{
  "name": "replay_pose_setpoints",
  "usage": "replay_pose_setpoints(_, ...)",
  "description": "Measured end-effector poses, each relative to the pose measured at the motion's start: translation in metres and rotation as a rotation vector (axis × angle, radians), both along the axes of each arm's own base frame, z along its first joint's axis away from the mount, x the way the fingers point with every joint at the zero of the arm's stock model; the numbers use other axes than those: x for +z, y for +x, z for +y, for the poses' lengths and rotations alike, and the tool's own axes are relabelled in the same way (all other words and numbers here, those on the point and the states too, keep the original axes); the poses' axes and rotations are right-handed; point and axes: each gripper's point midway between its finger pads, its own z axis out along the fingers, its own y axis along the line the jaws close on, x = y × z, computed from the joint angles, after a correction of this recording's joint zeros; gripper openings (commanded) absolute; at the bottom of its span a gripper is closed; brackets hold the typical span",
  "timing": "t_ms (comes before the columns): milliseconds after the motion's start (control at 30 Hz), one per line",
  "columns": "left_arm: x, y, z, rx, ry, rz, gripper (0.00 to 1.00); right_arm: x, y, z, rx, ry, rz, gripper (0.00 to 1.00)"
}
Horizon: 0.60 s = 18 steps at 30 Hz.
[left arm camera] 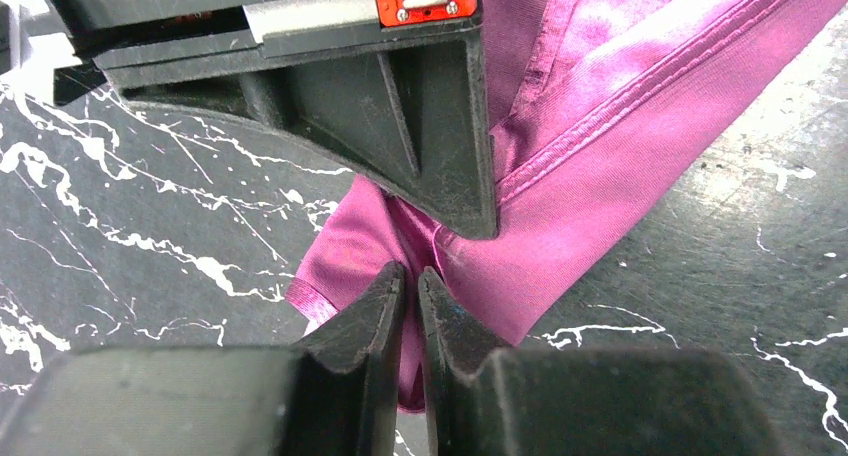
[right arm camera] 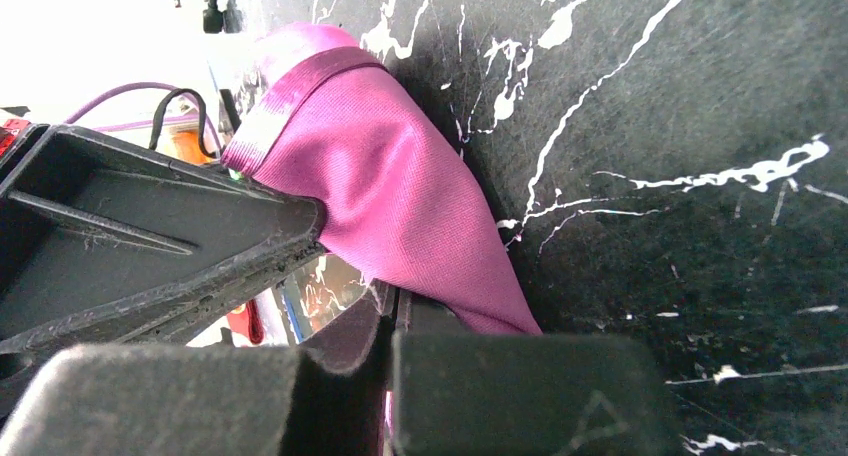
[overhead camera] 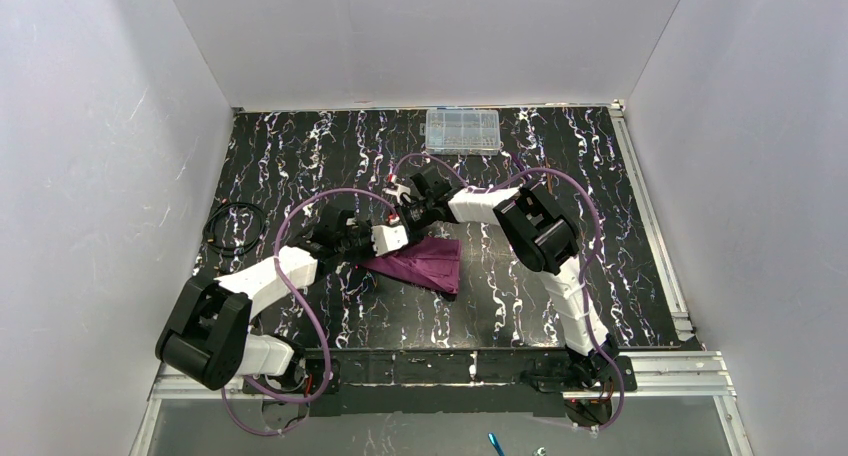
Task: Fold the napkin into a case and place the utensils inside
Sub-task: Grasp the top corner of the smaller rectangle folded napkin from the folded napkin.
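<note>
1. The napkin [overhead camera: 428, 264] lies bunched in the middle of the worktop [overhead camera: 300, 156], fanning right and near from its far-left corner.
2. Both claws meet at that corner. The right claw [right arm camera: 390, 301] is pressed together, pinching the cloth.
3. The left claw [left arm camera: 410, 294] shows a thin slit over the cloth; I cannot tell whether it grips.
</note>
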Motion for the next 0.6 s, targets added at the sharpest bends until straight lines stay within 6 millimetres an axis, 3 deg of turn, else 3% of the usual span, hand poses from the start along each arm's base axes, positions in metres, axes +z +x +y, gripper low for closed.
replay_pose_setpoints(133,0.003,-0.004,-0.001,0.020,-0.016,0.042,0.21,-0.001,0.000,-0.001,0.004,0.008,-0.001,0.01)
replay_pose_setpoints(400,0.030,-0.004,-0.016,0.024,-0.103,0.081,0.31,-0.001,-0.001,0.000,0.013,0.031,-0.006,0.01)
replay_pose_setpoints(533,0.028,-0.011,-0.017,-0.004,-0.096,0.103,0.38,-0.001,-0.002,0.000,0.018,0.037,-0.004,0.01)
replay_pose_setpoints(600,0.026,-0.013,-0.015,-0.009,-0.083,0.105,0.49,-0.001,-0.002,0.000,0.020,0.039,-0.003,0.01)
